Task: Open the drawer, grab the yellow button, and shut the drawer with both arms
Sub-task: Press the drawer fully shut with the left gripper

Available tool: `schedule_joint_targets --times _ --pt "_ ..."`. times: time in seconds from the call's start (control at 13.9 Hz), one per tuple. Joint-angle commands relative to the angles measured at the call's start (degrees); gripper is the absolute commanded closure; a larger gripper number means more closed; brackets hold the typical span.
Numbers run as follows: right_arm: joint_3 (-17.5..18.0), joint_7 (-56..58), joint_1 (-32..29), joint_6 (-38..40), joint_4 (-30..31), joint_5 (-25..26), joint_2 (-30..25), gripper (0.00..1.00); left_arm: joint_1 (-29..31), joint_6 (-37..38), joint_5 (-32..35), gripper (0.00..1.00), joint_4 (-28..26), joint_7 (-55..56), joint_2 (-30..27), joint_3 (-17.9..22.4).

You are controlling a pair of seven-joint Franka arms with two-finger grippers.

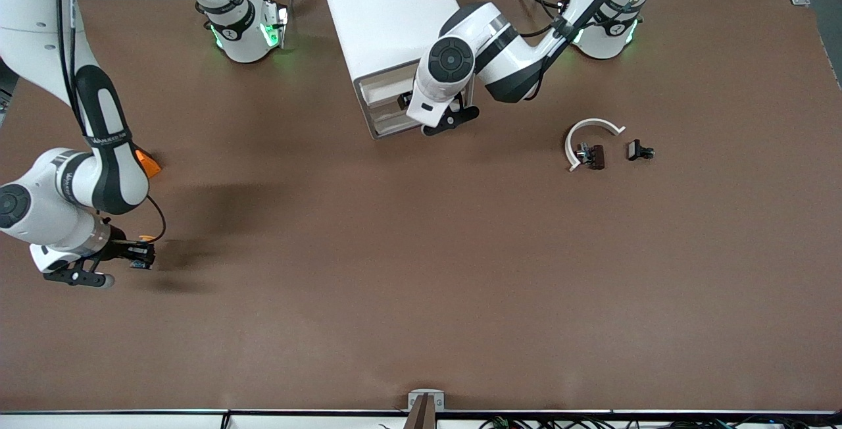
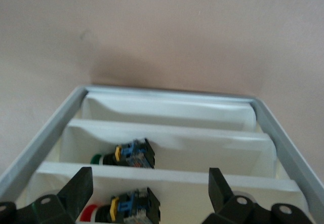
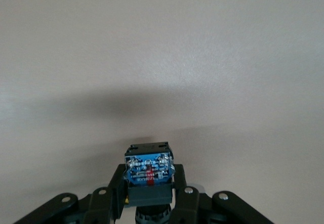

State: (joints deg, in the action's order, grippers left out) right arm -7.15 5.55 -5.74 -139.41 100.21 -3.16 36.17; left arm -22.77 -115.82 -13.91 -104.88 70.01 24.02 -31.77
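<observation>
My right gripper [image 1: 141, 254] hangs over bare table at the right arm's end. It is shut on the button [image 1: 138, 262]. In the right wrist view the button's blue-black body [image 3: 148, 167] sticks out between the closed fingers [image 3: 177, 193], and its cap is hidden. My left gripper [image 1: 402, 100] is at the front of the white cabinet [image 1: 388, 14], against the partly open drawer [image 1: 381, 90]. In the left wrist view its fingers [image 2: 81, 188] are wide apart and empty above the drawer's cream front [image 2: 167, 173].
Other buttons lie in the drawers, one green-capped [image 2: 126, 155] and one red-capped [image 2: 121, 209]. An orange cube [image 1: 148, 164] sits beside the right forearm. A white arc [image 1: 592, 127] and small dark parts [image 1: 595, 156] lie toward the left arm's end.
</observation>
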Motion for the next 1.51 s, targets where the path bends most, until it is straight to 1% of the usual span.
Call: schedule_joint_targets --times 0.0,0.29,0.36,0.65,1.08,1.15,1.22,1.29,1.44 --pt "1.5 0.3 -2.3 -0.6 -0.9 -0.1 1.0 1.0 0.2 0.8 -4.5 0.0 0.8 0.6 0.9 -1.1" --pt "1.5 0.5 -2.7 -1.7 -0.9 -1.8 1.8 1.0 0.3 1.4 -4.7 0.0 0.8 0.6 1.6 -1.1" --pt "1.5 0.5 -2.7 -1.7 -0.9 -1.9 2.1 1.0 0.3 1.7 -5.7 0.0 0.8 0.6 1.6 -1.1" --pt "1.6 0.7 -2.8 -1.7 -0.9 -2.1 2.6 1.0 0.4 6.0 -8.4 0.0 2.0 1.3 1.6 -1.1" --pt "1.6 0.7 -3.1 -2.4 -0.9 -2.1 3.4 1.0 0.4 7.0 -7.8 0.0 2.3 1.6 1.7 -0.9" --pt "1.6 0.7 -3.1 -2.4 -0.9 -2.1 3.4 0.89 0.6 6.9 -7.6 0.0 2.9 1.6 1.8 -0.7" --pt "1.6 0.6 -3.0 -2.4 -1.0 -2.1 3.5 0.12 0.6 6.9 -7.2 0.0 3.6 1.6 2.1 -0.4" --pt "1.6 0.6 -3.1 -2.6 -1.1 -2.5 3.8 0.0 0.5 6.9 -5.2 0.0 4.8 1.6 2.6 0.7" --pt "1.6 0.7 -3.0 -2.5 -1.3 -2.8 3.7 0.0 0.5 6.9 -2.7 0.0 7.6 1.8 3.7 3.0"
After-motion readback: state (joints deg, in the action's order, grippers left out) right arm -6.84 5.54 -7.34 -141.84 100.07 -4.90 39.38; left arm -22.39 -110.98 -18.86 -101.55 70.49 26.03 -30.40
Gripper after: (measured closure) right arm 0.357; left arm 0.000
